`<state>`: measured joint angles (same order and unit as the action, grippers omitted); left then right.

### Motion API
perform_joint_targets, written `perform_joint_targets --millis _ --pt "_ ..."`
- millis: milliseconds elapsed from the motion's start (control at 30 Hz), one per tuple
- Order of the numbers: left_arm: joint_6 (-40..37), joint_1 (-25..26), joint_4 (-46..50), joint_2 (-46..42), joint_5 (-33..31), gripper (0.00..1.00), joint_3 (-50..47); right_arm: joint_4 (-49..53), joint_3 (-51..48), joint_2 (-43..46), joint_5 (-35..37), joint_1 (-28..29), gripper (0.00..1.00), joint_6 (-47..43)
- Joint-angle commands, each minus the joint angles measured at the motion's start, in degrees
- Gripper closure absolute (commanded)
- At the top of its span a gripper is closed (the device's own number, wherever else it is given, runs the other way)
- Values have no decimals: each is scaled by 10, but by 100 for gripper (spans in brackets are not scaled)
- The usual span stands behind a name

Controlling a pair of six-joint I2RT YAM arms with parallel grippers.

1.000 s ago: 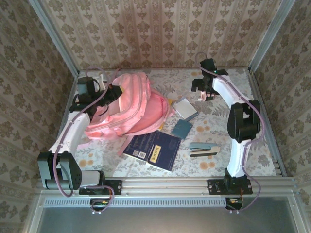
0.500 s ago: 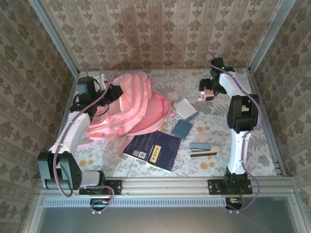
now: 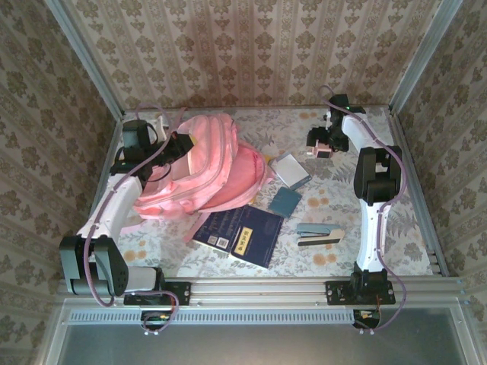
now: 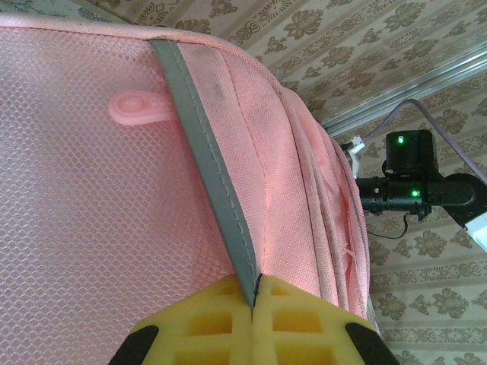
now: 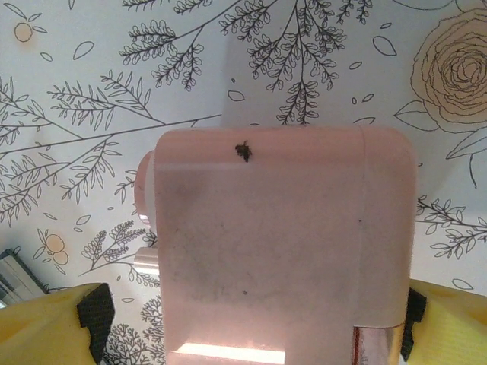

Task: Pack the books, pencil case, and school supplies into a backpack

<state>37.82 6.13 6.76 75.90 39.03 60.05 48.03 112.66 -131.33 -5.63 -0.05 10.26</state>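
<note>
The light pink backpack [image 3: 205, 163] lies at the back left of the table. My left gripper [image 3: 179, 144] is shut on its grey trim strip [image 4: 209, 175], the yellow fingertips [image 4: 228, 319] pressed together over the fabric. My right gripper [image 3: 320, 144] at the back right is still open around the small pink boxy item [image 5: 281, 243], just over the floral cloth. Two dark navy books [image 3: 240, 232] lie in front of the backpack. Right of the backpack are the grey-white pad [image 3: 291, 170] and the teal pad [image 3: 286, 201], with the stapler [image 3: 319, 233] nearer the front. The pencil case and the yellow book are out of view.
Patterned walls and metal frame posts enclose the table [image 3: 396, 228] on three sides. A rail runs along the near edge by the arm bases. Bare floral cloth lies at the front left and along the right side.
The right arm has lowered its open gripper around the pink item. The left arm and the backpack have not moved.
</note>
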Motion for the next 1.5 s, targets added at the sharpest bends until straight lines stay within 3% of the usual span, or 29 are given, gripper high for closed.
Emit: perform_joint_targets --millis 0,233,567,633,767,933,1033,1200,1467 --pt "3 5 -61 -12 26 100 6 11 -6 6 16 3 8 5" --pt "2 8 -59 -9 24 100 4 27 22 -17 64 1 15 30" --pt "0 8 -58 -6 23 100 5 42 40 -39 42 2 27 37" --pt "0 7 -57 -3 23 100 6 43 40 -36 42 2 34 39" --pt "-4 7 -56 -2 23 100 7 40 32 -5 48 3 36 42" --pt "-18 9 -41 1 38 100 27 7 -23 90 52 4 38 69" --pt "-50 12 35 -6 47 100 84 -38 -100 179 34 10 39 98" --pt "-142 48 167 -38 7 100 183 -145 -278 349 0 43 41 150" --pt "-170 49 177 -50 97 100 212 -199 -416 528 -78 133 41 183"
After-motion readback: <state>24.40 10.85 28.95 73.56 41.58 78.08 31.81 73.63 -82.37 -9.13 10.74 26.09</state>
